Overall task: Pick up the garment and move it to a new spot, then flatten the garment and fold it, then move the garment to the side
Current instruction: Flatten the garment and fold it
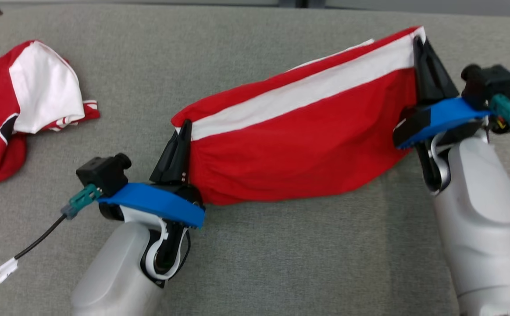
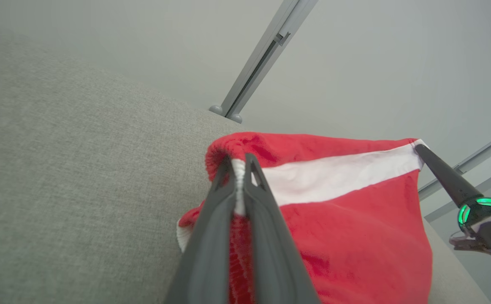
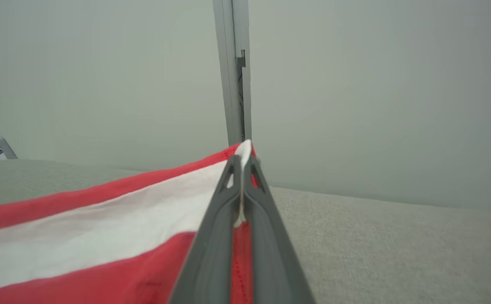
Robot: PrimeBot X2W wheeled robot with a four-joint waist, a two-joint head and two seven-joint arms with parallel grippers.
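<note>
Stretching the garment (image 1: 298, 140) between the left gripper (image 1: 187, 127) and the right gripper (image 1: 418, 44), each clenched on one end of the white-striped top edge. Runs lengthwise from one pair of jaws straight to the other, drooping below both toward the grey cushion (image 1: 255, 254); cannot tell whether touching it. Holds both wrists raised, fingers pointing forward, about level, right farther ahead. Likely calls for lowering together, equally near.

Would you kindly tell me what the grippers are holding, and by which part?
Both are shut on the red garment: the left gripper pinches one end of its white-striped edge, the right gripper the other end.
</note>
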